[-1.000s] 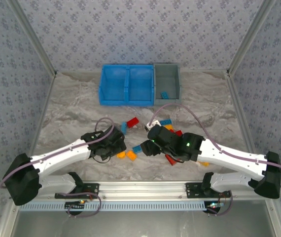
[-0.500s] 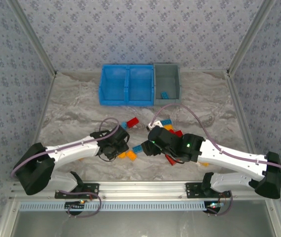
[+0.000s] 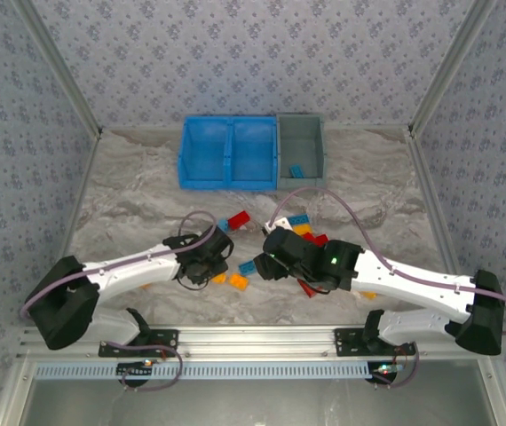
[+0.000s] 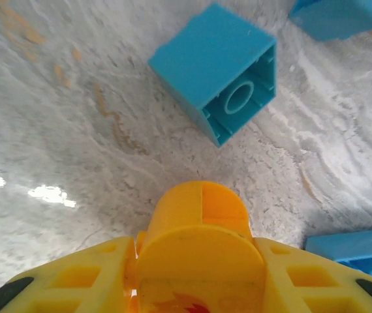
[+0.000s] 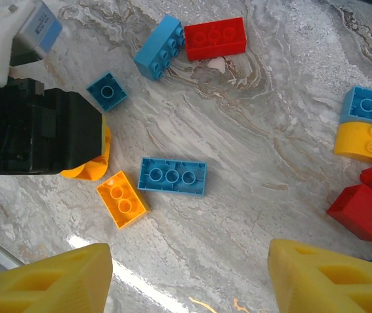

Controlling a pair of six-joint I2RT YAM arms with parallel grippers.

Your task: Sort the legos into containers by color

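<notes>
**Change noted.** Over the last second the left arm has stretched out toward the near-left edge of the brick scatter. The left gripper (image 4: pixel 199 261) has drawn in from a wide spread. Its yellow fingers (image 4: pixel 75 274) now press against both flanks of the round orange brick (image 4: pixel 199 218), pinching it. In the top view the left gripper (image 3: pixel 210 259) sits low at that same spot. Whether the brick has left the table (image 4: pixel 55 130) cannot be told.

**Right side.** The right gripper (image 5: pixel 189 277) has hardly shifted. It hangs spread wide with nothing between the fingers, above a blue three-stud brick (image 5: pixel 173 176) and a small orange brick (image 5: pixel 122 199).

**Location.** The round brick lies in the near half of the table, just near of a blue cube (image 4: pixel 218 65). It is well apart from the bins (image 3: pixel 229 155) at the far side. The grey bin (image 3: pixel 320 146) holds one blue brick (image 3: pixel 297 170).

**Meaning for the task.** In my judgement the pick of one orange piece is secured or nearly so. Lift and carry to a bin are yet to come, and most bricks remain unsorted on the table.
</notes>
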